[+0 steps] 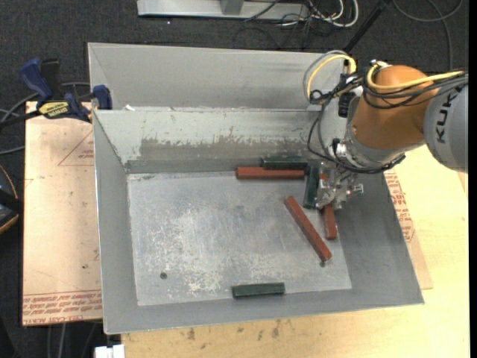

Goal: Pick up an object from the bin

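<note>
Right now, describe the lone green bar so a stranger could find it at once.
Start at the grey bin and go to the floor's edge at the view's bottom. A dark green bar lies flat there, along the edge. It lies alone, while another green bar sits at the back wall beside a red bar.

Bin [112, 200]: plain grey metal, the floor mottled with pale scuffing and a rough darker band along the foot of the back wall. Three reddish-brown pieces: back-wall bar [270, 173], diagonal bar [307, 228], short bar [329, 224]. Three dark green pieces: front bar [258, 291], rear green bar [283, 163] and one beside the gripper. Wrist cover [384, 110] is glossy orange.
</note>
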Controlling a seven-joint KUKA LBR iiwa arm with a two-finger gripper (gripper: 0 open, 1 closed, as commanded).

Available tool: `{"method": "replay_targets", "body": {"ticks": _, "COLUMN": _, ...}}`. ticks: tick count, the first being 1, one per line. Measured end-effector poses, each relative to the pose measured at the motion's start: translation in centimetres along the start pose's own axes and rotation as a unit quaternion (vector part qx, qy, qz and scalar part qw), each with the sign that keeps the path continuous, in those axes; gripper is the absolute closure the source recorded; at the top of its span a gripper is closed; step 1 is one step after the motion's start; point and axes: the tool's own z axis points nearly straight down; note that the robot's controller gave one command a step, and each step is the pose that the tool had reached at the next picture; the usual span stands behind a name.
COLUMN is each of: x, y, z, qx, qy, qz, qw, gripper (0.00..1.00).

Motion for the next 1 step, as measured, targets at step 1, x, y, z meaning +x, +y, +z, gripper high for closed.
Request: {"method": "replay_targets", "body": {"ticks": 1, "x": 0.0, "y": 0.0, "z": 0.0, "qx": 0.0, "qy": -0.0001, "qz": 0.0, "qw": 1.0, "gripper": 1.0}}
